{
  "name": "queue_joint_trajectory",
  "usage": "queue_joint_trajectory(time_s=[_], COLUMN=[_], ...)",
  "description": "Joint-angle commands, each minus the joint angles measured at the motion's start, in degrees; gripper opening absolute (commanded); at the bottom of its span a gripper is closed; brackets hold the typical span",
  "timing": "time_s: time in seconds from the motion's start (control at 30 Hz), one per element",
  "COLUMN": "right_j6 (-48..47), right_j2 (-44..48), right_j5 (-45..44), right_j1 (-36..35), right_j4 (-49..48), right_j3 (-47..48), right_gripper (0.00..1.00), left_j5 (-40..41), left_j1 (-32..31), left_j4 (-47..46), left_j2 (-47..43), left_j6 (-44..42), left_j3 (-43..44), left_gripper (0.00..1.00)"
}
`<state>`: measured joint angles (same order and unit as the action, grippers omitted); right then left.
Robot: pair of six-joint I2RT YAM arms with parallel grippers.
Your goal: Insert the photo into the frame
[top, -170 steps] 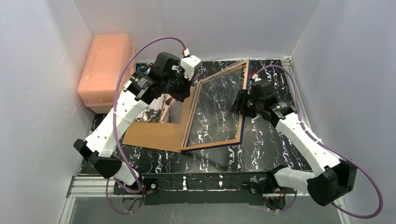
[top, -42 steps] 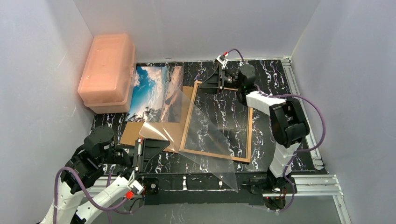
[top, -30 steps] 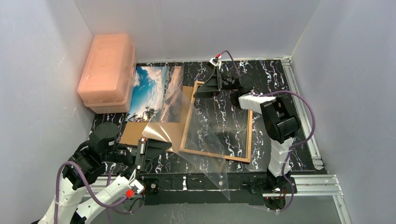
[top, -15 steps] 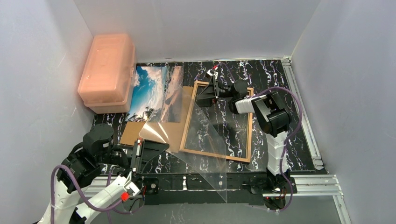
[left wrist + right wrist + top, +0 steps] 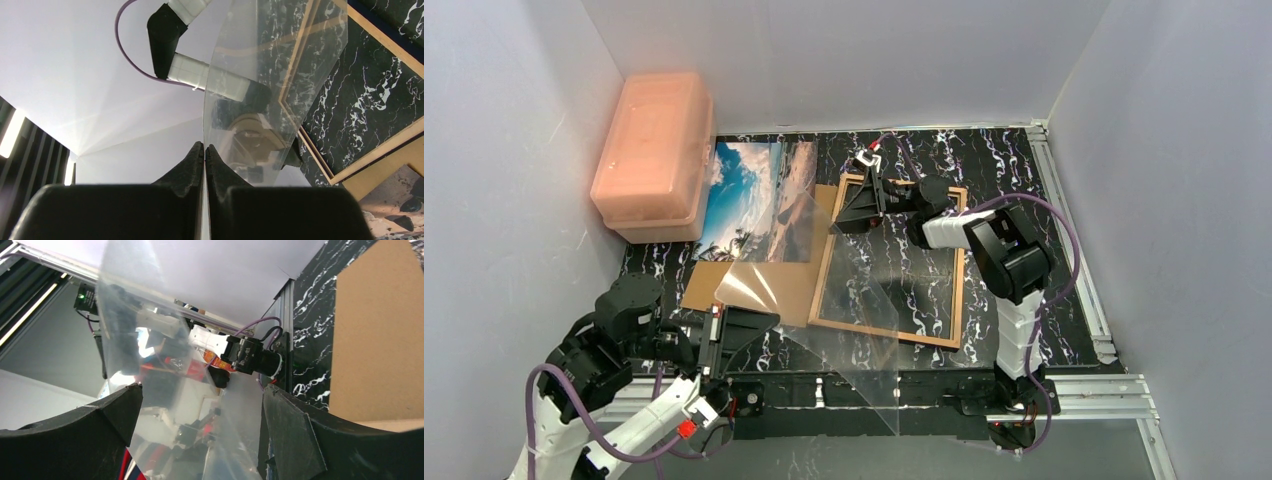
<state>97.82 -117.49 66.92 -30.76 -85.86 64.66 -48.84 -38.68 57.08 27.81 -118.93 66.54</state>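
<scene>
Near left, left claw clamped on clear pane; right claw agape, perhaps straddling it.

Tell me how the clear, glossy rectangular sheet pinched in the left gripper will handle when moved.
The clear glossy sheet is probably light: the left gripper holds it raised by one edge. It likely flexes, since its edge curves in the left wrist view. Its reflective surface suggests it could slip or swing in so small a pinch.

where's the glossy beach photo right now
In the top view, the glossy beach photo lies at the table's far left, beside the pink plastic box and partly on the brown backing board.
</scene>
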Motion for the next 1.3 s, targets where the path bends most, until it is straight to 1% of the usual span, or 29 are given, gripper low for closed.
queue_joint_trajectory(time_s=[0.0, 0.2, 0.43, 0.63, 0.77, 0.9, 1.07, 1.27], right_j6=[1.5, 2.2, 3.8, 3.0, 1.6, 1.8, 3.9, 5.8], right_j2=[5.1, 8.9, 7.2, 7.7, 10.8, 14.9, 20.3, 24.4], right_j5=[-0.8, 0.7, 1.4, 1.8, 1.6, 2.0, 1.6, 2.4], right_j1=[-0.8, -0.8, -0.6, -1.7, -1.7, -0.6, 2.6, 4.0], right_j4=[-16.3, -16.3, -16.2, -16.3, -16.2, -16.1, -16.2, -16.1], right_j3=[0.3, -0.7, 3.0, -1.1, -5.1, -7.5, -7.6, -8.6], right_gripper=[0.99, 0.99, 0.96, 0.95, 0.92, 0.86, 0.85, 0.83], left_j5=[-1.0, -0.3, -1.8, -0.8, 0.3, 1.6, 1.9, 2.1], left_j1=[0.1, 0.1, 0.1, 0.1, 0.1, 0.1, 0.1, 0.1], left_j4=[1.0, 1.4, 2.5, 2.8, 2.8, 2.9, 2.9, 2.9], left_j2=[-0.4, -1.7, -0.7, -0.2, -0.5, -0.8, -1.0, -0.6], left_j6=[-25.8, -24.9, -27.4, -27.6, -27.1, -26.1, -26.0, -26.1], left_j3=[2.1, 2.2, 3.9, 4.8, 4.7, 4.6, 4.3, 4.1], left_gripper=[0.00, 0.00, 0.00, 0.00, 0.00, 0.00, 0.00, 0.00])
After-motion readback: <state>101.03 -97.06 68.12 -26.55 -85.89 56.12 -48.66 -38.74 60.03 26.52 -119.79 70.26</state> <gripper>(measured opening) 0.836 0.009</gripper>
